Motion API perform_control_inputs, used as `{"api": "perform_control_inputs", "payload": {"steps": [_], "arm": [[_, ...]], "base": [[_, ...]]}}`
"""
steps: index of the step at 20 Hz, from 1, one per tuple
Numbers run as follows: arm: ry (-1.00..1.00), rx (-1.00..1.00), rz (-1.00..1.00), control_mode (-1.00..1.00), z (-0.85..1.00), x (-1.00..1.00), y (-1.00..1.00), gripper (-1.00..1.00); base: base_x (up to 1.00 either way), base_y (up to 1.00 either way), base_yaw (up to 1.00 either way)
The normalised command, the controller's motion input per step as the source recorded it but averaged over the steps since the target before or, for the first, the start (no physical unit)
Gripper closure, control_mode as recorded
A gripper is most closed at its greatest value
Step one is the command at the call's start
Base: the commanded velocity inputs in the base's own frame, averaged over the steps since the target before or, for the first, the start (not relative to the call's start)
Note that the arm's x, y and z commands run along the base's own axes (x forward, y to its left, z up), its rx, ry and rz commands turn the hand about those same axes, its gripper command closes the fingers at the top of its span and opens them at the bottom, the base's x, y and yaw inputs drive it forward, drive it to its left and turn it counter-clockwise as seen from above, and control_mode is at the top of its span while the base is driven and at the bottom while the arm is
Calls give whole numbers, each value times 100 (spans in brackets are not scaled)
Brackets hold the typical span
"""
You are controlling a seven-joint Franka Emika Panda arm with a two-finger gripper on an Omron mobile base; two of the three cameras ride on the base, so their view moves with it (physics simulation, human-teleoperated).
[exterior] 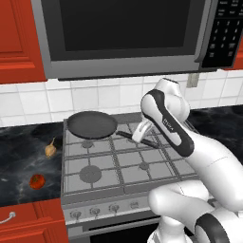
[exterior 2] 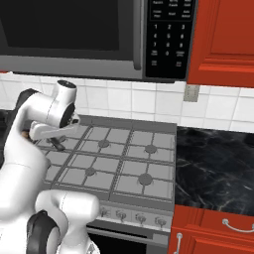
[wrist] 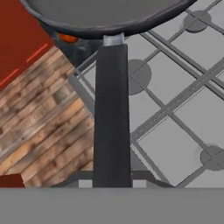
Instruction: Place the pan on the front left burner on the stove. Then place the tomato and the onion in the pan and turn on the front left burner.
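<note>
- Red cabinets and a dark microwave frame a wide grey six-burner gas stove [exterior: 128, 161] set into a black marbled table [exterior: 23, 156].
- A round shallow dark frying pan [exterior: 92, 124] sits over the far left grate of that stove, its long thin black handle [exterior: 137, 138] running right and slightly nearer.
- The robot's fingers [exterior: 140, 136] are closed narrow on that handle near its free end; in the hand view the handle [wrist: 112, 122] runs straight away from them to the pan bowl [wrist: 105, 17].
- The large round grey front left burner [exterior: 90, 173] lies directly nearer than the pan, one grate row toward the knobs; the pan must travel that way, with the handle trailing right.
- A small tan onion [exterior: 50, 150] and a glossy red tomato [exterior: 37, 181] lie on the table left of the stove, well apart from the pan, with the tomato the nearer of the two.
</note>
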Motion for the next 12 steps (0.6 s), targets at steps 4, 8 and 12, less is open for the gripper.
{"api": "perform_control_inputs", "payload": {"steps": [4,8,12], "arm": [[-7,0,26,-100,0,0,-27,100],[-4,0,22,-100,0,0,-35,100],[-2,0,10,-100,-6,0,-25,100]], "base": [[0,0,0],[0,0,0],[0,0,0]]}}
